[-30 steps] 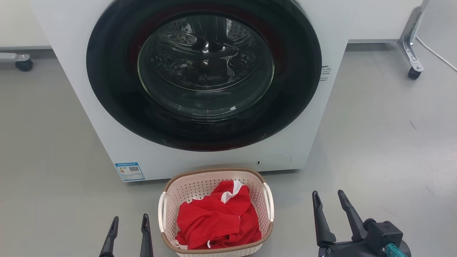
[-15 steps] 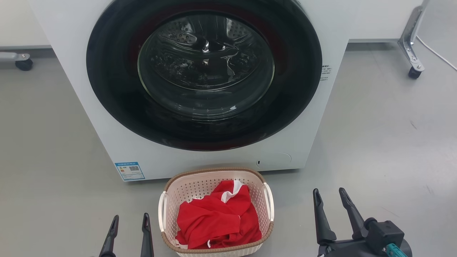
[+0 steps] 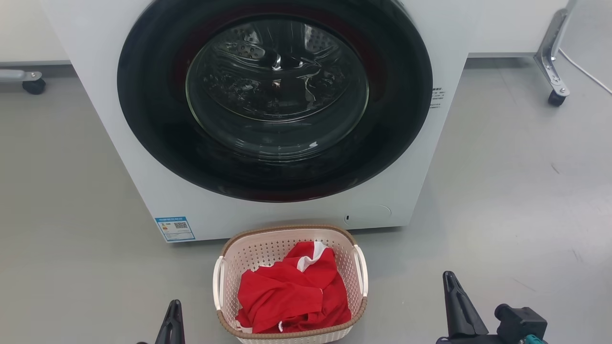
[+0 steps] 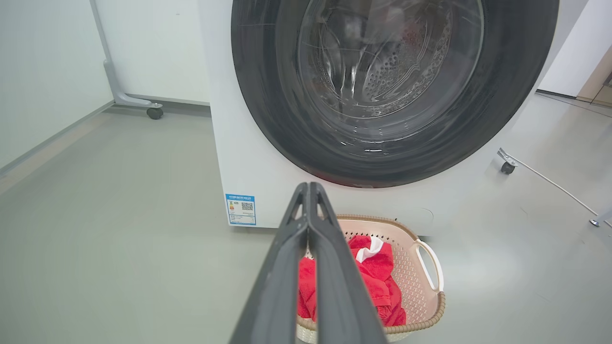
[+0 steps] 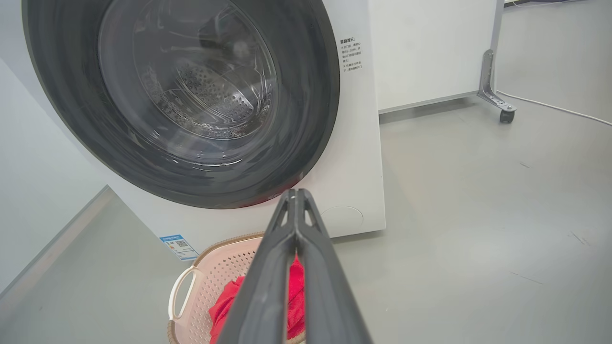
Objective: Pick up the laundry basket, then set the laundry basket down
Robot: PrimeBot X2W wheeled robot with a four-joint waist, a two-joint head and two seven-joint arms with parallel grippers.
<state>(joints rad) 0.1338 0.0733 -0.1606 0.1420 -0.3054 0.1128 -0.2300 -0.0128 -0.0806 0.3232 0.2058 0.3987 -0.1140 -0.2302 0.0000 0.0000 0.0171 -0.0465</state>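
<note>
Head view: the small cream perforated plastic laundry basket (image 3: 287,230) with brown woven-look rim is seen on the grey floor (image 3: 502,191), just near of the white front-loading washer (image 3: 416,181), between the left gripper (image 3: 174,308) and right gripper (image 3: 449,282). Both pairs of fingers are pressed together, holding nothing. Approached so, its white handles (image 3: 362,271) would likely be missed and the basket shoved aside.

Right claw (image 3: 448,276) dark, tapered; perhaps teal connector (image 3: 530,339).

Bright, even light; soft shadow beside the laundry basket (image 3: 258,251) on the floor (image 3: 502,191), white glints on the washer door glass (image 3: 277,91), wrist views bowing at the edges.
</note>
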